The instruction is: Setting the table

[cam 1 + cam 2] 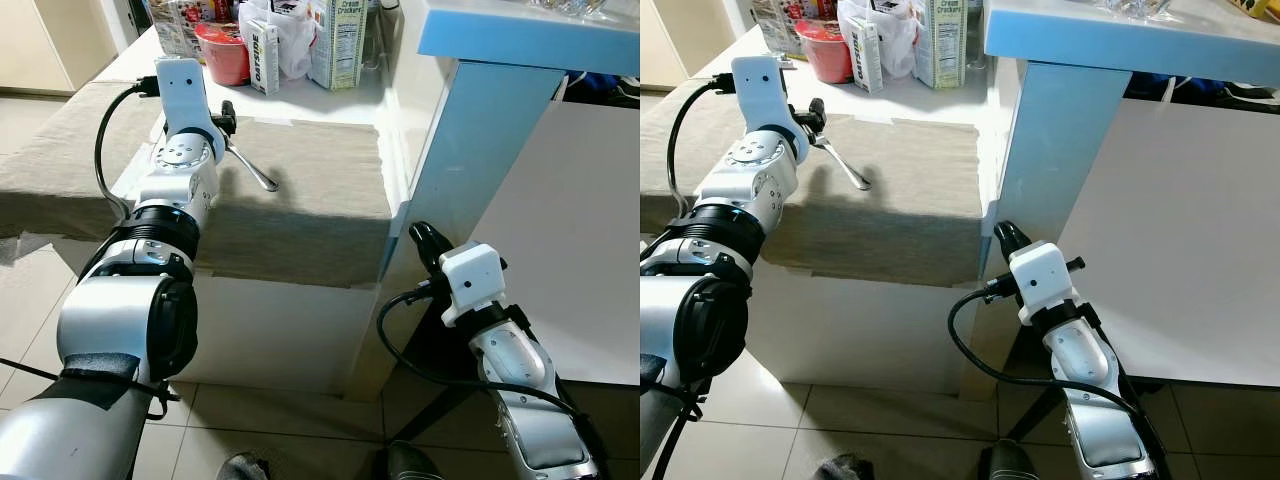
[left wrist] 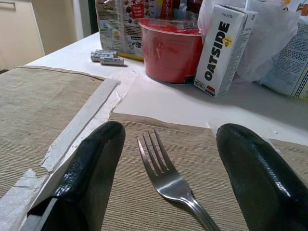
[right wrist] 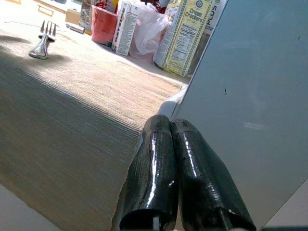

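Note:
A silver fork (image 1: 252, 168) lies on the brown placemat (image 1: 310, 200) on the white table, its tines toward the table's back. My left gripper (image 1: 226, 122) hovers low over the tines end and is open. In the left wrist view the fork (image 2: 166, 173) sits between the two black fingers (image 2: 91, 168), which stand wide apart and clear of it. My right gripper (image 1: 425, 240) hangs low beside the table's front right corner, shut with nothing in it. In the right wrist view its fingers (image 3: 159, 163) are pressed together.
At the table's back stand a red tub (image 1: 225, 55), an Oatside carton (image 1: 262, 55), a white plastic bag (image 1: 290, 35) and a cracker box (image 1: 338, 40). A second placemat (image 1: 50, 150) lies left. A pale blue counter pillar (image 1: 480, 130) stands right of the table.

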Robot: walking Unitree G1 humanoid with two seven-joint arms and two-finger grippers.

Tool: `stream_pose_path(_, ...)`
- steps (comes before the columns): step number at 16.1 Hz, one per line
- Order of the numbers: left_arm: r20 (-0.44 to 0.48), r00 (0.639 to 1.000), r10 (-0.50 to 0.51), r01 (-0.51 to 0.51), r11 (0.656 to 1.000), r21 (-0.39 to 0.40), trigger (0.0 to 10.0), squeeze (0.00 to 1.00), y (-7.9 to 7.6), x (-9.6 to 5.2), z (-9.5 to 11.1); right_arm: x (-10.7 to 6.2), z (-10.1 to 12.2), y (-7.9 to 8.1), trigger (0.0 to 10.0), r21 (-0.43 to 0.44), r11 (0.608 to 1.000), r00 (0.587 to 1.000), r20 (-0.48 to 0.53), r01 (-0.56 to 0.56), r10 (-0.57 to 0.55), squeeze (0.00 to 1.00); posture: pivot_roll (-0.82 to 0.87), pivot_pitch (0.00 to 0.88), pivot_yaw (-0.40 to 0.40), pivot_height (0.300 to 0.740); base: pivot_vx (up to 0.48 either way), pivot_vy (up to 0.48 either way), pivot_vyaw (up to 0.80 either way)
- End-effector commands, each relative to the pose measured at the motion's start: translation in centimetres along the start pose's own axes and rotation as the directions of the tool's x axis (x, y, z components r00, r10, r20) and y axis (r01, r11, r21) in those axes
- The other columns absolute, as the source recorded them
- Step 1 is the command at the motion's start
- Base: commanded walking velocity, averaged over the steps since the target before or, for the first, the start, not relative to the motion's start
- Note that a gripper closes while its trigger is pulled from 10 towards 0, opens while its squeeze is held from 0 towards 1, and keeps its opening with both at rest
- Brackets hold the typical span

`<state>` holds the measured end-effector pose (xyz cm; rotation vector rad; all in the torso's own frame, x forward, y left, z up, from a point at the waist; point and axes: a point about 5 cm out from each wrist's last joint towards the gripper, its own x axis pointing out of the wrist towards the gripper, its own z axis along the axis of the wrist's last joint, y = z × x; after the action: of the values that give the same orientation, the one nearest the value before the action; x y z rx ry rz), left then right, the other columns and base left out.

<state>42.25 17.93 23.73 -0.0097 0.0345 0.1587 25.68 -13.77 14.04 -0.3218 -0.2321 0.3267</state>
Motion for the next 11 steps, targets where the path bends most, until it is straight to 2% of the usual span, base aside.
stream_pose_path(1,0.014,1.000,-0.003,0.003,1.000,-0.006,10.0,0.00,-0.2,0.1,0.9,-0.1,-0.1,-0.1,10.0,-0.007,1.000,1.000,-0.001,0.005,-0.005,0.00,-0.15,0.024,0.014,0.702,0.000,0.000,0.00)
stream_pose_path(5,0.007,1.000,0.002,-0.002,1.000,-0.014,10.0,0.00,-0.1,0.2,0.9,-0.1,-0.1,0.0,10.0,-0.006,1.000,1.000,0.000,0.005,-0.005,0.00,-0.15,0.025,0.017,0.702,0.000,0.000,0.00)
stream_pose_path(6,-0.078,0.997,0.001,-0.008,0.996,-0.091,10.0,0.00,-0.7,0.1,-0.7,-0.2,-0.1,0.3,10.0,0.000,1.000,1.000,0.000,0.012,-0.012,0.00,-0.16,0.045,0.034,0.702,0.000,0.000,0.00)
stream_pose_path(7,-0.113,0.994,-0.003,-0.011,0.993,-0.117,10.0,0.00,-1.0,0.0,-1.4,-0.2,-0.1,0.4,10.0,0.003,1.000,1.000,0.001,0.014,-0.014,0.00,-0.16,0.045,0.034,0.702,0.000,0.000,0.00)
stream_pose_path(11,-0.113,0.994,0.002,-0.014,0.994,-0.109,10.0,0.00,-0.9,0.0,-1.5,-0.1,-0.1,0.5,10.0,0.007,1.000,1.000,0.002,0.013,-0.013,0.00,-0.15,0.046,0.034,0.702,0.000,0.000,0.00)
